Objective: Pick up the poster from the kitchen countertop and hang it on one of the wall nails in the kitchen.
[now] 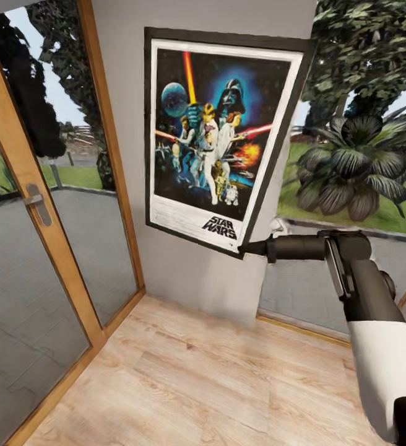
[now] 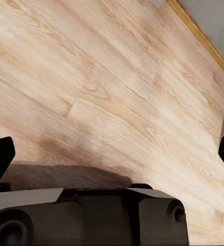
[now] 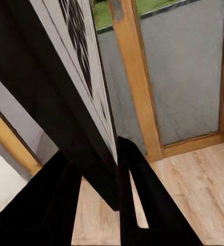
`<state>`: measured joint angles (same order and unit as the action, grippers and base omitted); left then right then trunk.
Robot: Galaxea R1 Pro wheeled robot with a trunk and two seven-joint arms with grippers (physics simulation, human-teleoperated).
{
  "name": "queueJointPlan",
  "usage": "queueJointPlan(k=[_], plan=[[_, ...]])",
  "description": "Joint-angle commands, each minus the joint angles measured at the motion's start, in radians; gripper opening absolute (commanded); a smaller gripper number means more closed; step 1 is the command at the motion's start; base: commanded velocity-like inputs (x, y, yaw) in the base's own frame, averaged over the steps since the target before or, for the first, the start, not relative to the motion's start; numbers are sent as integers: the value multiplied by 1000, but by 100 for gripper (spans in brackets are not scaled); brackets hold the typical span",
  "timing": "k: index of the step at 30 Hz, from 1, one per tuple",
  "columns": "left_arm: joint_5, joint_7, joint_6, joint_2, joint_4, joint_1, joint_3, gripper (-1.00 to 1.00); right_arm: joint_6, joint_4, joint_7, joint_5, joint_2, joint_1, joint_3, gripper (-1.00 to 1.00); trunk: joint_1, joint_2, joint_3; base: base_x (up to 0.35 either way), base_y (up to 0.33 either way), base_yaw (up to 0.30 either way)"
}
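Observation:
The Star Wars poster [image 1: 218, 133] stands upright and slightly tilted against the narrow grey wall section [image 1: 190, 275], and I cannot tell whether it touches it. Its black frame, white border and logo at the bottom face me. My right gripper [image 1: 246, 249] is shut on the poster's lower right corner. In the right wrist view the dark fingers [image 3: 137, 189] pinch the frame's edge [image 3: 65, 97]. My left gripper [image 2: 112, 154] is open, its fingertips wide apart over bare wooden floor. The kitchen countertop is out of view, and I see no nail.
A glass door with a wooden frame and metal handle [image 1: 37, 203] stands left of the wall section. A large window [image 1: 351, 161] with plants outside is on the right. Light wooden floor [image 1: 215, 378] stretches between me and the wall.

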<state>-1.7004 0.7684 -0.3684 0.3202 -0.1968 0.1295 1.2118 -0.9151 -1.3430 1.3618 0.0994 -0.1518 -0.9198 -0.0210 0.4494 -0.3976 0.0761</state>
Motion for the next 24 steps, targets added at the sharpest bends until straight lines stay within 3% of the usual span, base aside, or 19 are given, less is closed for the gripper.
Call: queueJointPlan(k=[1, 2, 4, 12, 21, 24], plan=[[-4, 1, -5, 1, -1, 1, 8, 100, -19, 3, -8, 10, 1, -17, 26, -100, 1, -2, 2, 0, 0, 0], [4, 1, -6, 1, 0, 1, 8, 100, -45, 28, -79, 9, 2, -65, 119, -100, 1, -2, 2, 0, 0, 0], [8, 0, -7, 0, 1, 1, 8, 100, -57, 98, -131, 6, 2, -106, 162, -100, 1, -2, 2, 0, 0, 0], [10, 0, -12, 1, 2, 1, 8, 100, -75, 202, -164, 7, 3, -195, 191, -100, 1, -2, 2, 0, 0, 0], [10, 0, -15, 2, 2, 1, 8, 100, -78, 210, -160, -2, 3, -219, 190, -100, 1, -2, 2, 0, 0, 0], [10, 0, -15, 2, 3, 1, 8, 100, -76, 208, -159, -28, 3, -220, 183, -100, 1, -2, 2, 0, 0, 0]])
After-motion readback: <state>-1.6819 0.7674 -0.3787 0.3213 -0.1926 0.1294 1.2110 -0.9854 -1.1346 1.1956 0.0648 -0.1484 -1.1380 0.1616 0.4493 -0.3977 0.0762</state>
